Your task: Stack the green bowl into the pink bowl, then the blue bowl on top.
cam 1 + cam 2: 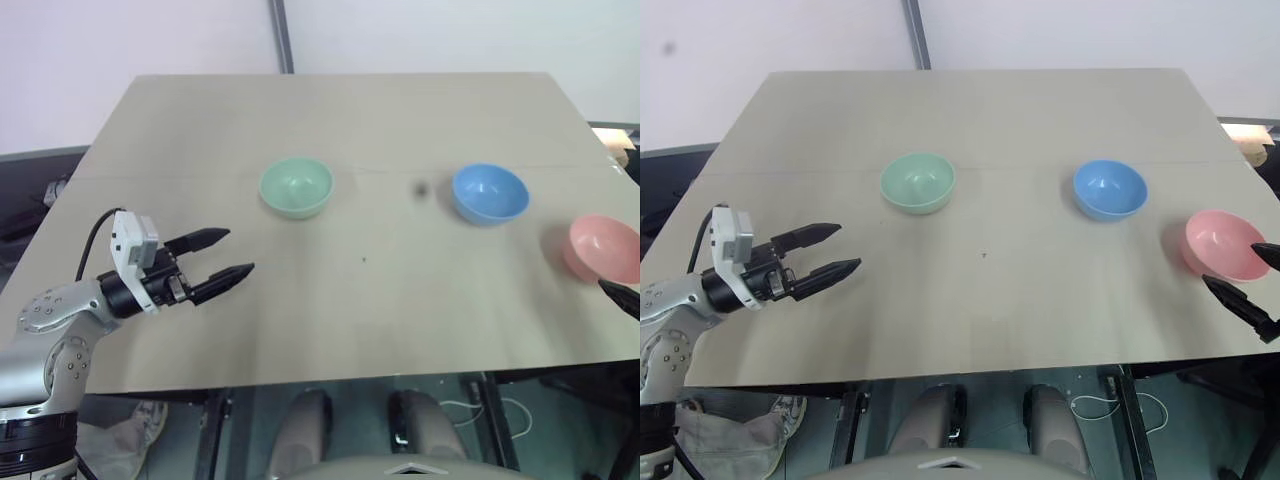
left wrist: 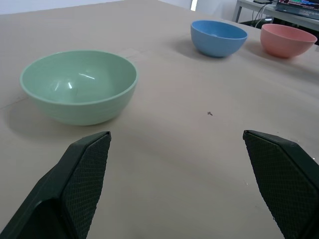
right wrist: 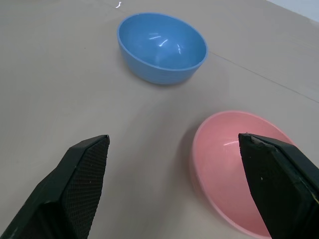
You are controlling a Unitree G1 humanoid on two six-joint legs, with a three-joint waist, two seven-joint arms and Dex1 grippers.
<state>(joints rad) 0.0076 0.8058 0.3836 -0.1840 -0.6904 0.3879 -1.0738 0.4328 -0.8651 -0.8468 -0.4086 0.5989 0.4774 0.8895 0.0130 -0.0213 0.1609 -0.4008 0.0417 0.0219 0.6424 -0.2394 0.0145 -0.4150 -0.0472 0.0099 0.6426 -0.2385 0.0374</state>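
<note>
Three bowls stand upright and apart on the tan table (image 1: 350, 110). The pale green bowl (image 1: 296, 187) is left of centre, the blue bowl (image 1: 490, 193) right of centre, and the pink bowl (image 1: 603, 247) sits near the right edge. My left gripper (image 1: 240, 250) hovers open and empty over the table, nearer than the green bowl (image 2: 79, 84) and a little to its left, pointing toward it. My right gripper (image 1: 1230, 263) is open and empty at the right edge, its fingers just short of the pink bowl (image 3: 239, 169), with the blue bowl (image 3: 162, 47) beyond.
The table's near edge (image 1: 330, 378) runs just below both grippers. Bare tabletop lies between the green and blue bowls. A dark vertical post (image 1: 283, 35) stands against the wall behind the table. Some clutter (image 1: 615, 138) sits off the table's far right corner.
</note>
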